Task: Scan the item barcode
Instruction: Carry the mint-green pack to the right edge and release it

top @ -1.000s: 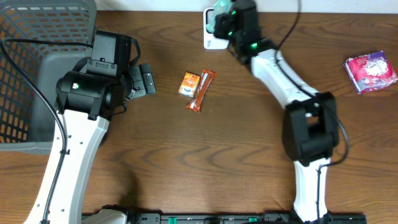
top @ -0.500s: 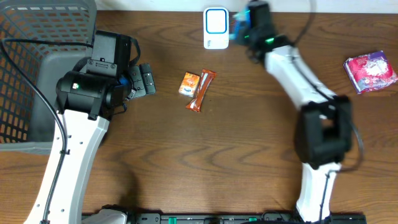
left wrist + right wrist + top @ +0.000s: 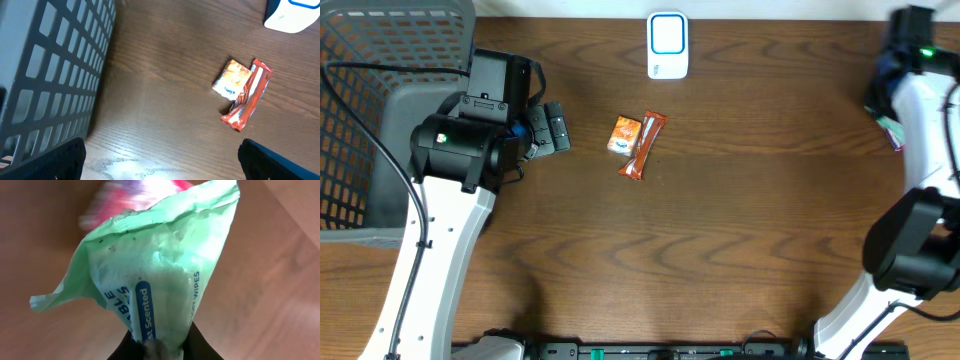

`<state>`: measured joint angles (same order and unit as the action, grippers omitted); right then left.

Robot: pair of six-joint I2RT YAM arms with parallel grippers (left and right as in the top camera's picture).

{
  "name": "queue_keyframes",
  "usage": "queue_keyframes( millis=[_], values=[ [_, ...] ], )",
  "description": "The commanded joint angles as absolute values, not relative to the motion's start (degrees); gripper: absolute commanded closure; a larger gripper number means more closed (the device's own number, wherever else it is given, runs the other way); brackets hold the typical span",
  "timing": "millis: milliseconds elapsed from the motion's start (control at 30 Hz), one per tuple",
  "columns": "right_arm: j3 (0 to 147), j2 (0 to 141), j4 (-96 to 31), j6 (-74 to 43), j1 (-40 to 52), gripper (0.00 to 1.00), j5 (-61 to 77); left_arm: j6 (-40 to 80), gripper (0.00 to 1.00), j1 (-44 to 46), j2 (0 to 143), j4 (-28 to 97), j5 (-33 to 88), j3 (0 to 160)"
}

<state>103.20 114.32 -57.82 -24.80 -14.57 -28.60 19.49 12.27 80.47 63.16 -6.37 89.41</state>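
- My right end effector (image 3: 157, 347) is clamped on the bottom edge of a green wipes pack (image 3: 150, 275), with both fingers pinching the plastic.
- The wipes pack stands up from my fingers and fans out wider toward its far end. The words "Scented" and "WIPES" are readable on the face turned to my wrist camera.
- Just past the far end of the wipes pack there is a pink pack (image 3: 130, 195), blurred, low on the bench (image 3: 720, 250).
- From overhead, my right arm is out at the far right edge of the bench. The barcode scanner (image 3: 668, 45), white with a blue-rimmed face, sits well apart from my right end effector, along the back edge.
- My left end effector (image 3: 556, 130) is open wide and holds nothing.
- Ahead of it lie an orange sachet (image 3: 625, 134) and a red-brown bar wrapper (image 3: 643, 145), touching side by side on the bench.
- The barcode scanner is farther ahead of my left end effector, beyond those two.
- A plastic basket (image 3: 380, 90) sits close beside and behind my left end effector.
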Motion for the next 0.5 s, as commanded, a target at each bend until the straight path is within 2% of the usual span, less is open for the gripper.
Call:
queue_keyframes(
  millis=[0, 100, 133, 167, 200, 233, 367, 467],
  values=[
    [101.3, 116.3, -57.4, -26.1, -19.5, 0.99, -27.7, 19.8, 0.02, 12.2, 80.5, 63.4, -6.9, 90.2],
    [100.6, 117.4, -56.5, -26.1, -22.7, 0.92, -23.0, 19.8, 0.02, 12.2, 80.5, 63.4, -6.9, 90.2],
    [100.6, 117.9, -56.1, -26.1, -23.6, 0.85, -21.1, 19.8, 0.02, 12.2, 80.5, 63.4, -6.9, 90.2],
    [100.6, 118.0, -56.2, -26.1, -24.4, 0.64, -19.9, 19.8, 0.02, 12.2, 80.5, 63.4, -6.9, 90.2],
    [100.5, 118.1, -56.2, -26.1, -25.0, 0.52, -19.4, 19.8, 0.02, 12.2, 80.5, 63.4, -6.9, 90.2],
    [100.5, 118.1, -56.2, -26.1, -25.5, 0.44, -19.0, 19.8, 0.02, 12.2, 80.5, 63.4, -6.9, 90.2],
    [100.6, 117.9, -56.6, -26.0, -26.4, 0.32, -16.1, 19.8, 0.02, 12.2, 80.5, 63.4, -6.9, 90.2],
    [100.8, 117.6, -56.8, -22.5, -26.1, 0.27, -4.3, 19.8, 0.02, 12.2, 80.5, 63.4, -6.9, 90.2]
  ],
)
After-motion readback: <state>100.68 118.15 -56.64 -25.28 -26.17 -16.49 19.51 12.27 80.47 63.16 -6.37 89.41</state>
